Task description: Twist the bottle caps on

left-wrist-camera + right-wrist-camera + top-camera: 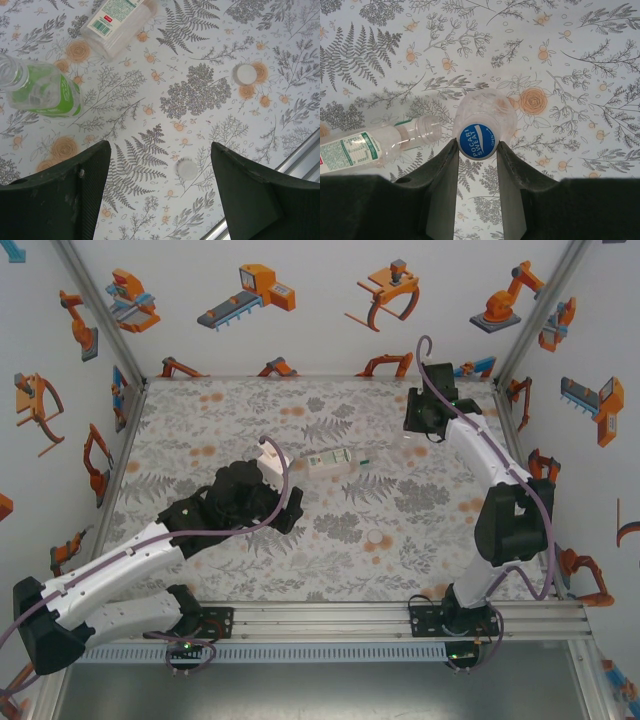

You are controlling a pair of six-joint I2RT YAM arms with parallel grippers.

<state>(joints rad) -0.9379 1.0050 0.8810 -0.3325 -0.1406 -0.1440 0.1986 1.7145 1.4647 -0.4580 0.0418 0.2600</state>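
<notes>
From above, the labelled bottle [330, 462] is lying on its side mid-desk [200, 410], and a white cap [376, 537] is sitting nearer the arms.

In the left wrist view, the left fingers [100, 160] are standing apart with nothing between them, hanging over the desk. A green-tinted bottle [42, 92] is lying beyond them.

In the right wrist view, the right fingers [447, 165] are pinching the blue cap [477, 140] on top of an upright clear bottle [485, 106].

Blue white-lettered cap [477, 141], green-tinted bottle [42, 92], white-and-green label [112, 15], grey-fern, orange-flower table [200, 90].
</notes>
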